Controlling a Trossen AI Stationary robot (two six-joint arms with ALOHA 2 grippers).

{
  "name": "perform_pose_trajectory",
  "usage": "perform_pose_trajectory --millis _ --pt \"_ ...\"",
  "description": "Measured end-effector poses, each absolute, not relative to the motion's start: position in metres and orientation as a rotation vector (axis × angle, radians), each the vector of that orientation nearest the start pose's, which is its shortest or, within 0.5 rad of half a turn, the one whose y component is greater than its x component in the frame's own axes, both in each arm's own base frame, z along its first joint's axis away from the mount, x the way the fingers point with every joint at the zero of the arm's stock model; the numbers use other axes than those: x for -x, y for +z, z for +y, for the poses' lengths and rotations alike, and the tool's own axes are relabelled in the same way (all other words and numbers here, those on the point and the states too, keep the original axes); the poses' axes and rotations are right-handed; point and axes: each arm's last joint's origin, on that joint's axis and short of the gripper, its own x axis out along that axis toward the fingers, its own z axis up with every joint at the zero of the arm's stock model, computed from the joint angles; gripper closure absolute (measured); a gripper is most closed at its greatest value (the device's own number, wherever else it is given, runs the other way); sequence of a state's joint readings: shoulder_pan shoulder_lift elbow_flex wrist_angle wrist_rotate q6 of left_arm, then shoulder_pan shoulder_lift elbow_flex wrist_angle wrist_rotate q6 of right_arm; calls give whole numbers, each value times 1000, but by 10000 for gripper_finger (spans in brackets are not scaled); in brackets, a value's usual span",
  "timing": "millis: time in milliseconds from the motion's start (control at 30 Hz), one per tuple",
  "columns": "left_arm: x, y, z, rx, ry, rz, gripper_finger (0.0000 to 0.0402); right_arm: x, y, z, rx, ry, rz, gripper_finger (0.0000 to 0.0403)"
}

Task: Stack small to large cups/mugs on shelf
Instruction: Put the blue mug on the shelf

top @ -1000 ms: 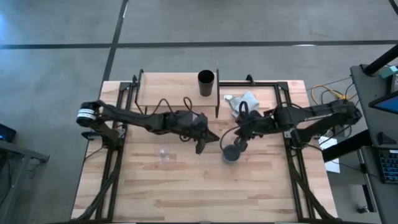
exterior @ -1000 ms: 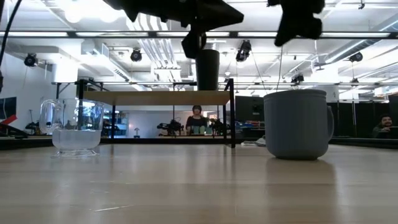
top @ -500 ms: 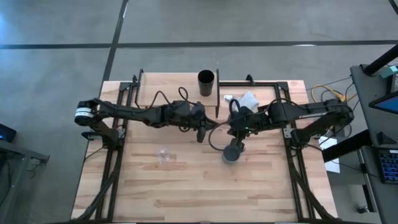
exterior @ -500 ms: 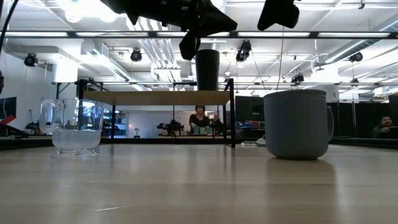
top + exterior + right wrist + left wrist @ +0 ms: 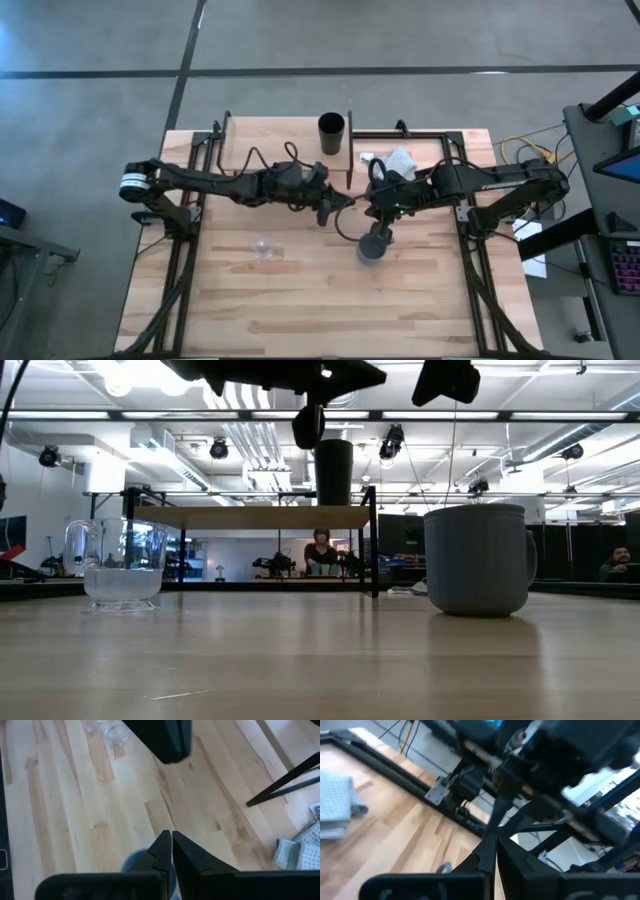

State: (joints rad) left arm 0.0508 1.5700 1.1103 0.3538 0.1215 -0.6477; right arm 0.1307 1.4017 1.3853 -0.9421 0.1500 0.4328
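Note:
The blue-grey mug stands upright on the tabletop, also in the low view. The small clear glass cup stands on the table to its left. The tall black cup stands on the shelf near its right end. My left gripper is shut and empty, pointing toward the table's right, high over the middle of the table. My right gripper is shut and empty, above the mug and a little toward the far edge; the mug's rim shows just under its fingers.
A light grey cloth lies folded at the back right, beside the shelf's right legs. Black frame rails run along the table's left and right sides. A cable loops from my right arm near the mug. People sit in the room behind.
My right gripper has barely moved and is still above the mug. My left gripper has moved toward the far edge, nearer the shelf's right end. The cups have stayed in place.

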Motion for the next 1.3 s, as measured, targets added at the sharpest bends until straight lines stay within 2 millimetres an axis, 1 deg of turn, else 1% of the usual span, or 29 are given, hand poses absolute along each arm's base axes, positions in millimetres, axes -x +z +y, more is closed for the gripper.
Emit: perform_pose_trajectory --millis 233,400,767,1000,1100,1200,1300 --pt "-362 300 15 656 -33 130 402 -275 341 32 -266 -229 919 394" --pt "-363 298 15 657 -30 136 402 -276 341 32 -343 -266 904 394" --pt "-364 297 15 657 -30 138 402 -279 340 32 -348 -269 898 394" --pt "-364 296 15 657 -28 140 402 -281 346 30 -355 -273 827 392" --pt "-364 296 15 657 -28 139 402 -282 349 29 -344 -293 789 371" --pt "-364 296 15 657 -28 140 402 -282 349 29 -282 -267 797 332" --pt "-364 296 15 657 -28 140 402 -282 349 30 -276 -263 798 294"
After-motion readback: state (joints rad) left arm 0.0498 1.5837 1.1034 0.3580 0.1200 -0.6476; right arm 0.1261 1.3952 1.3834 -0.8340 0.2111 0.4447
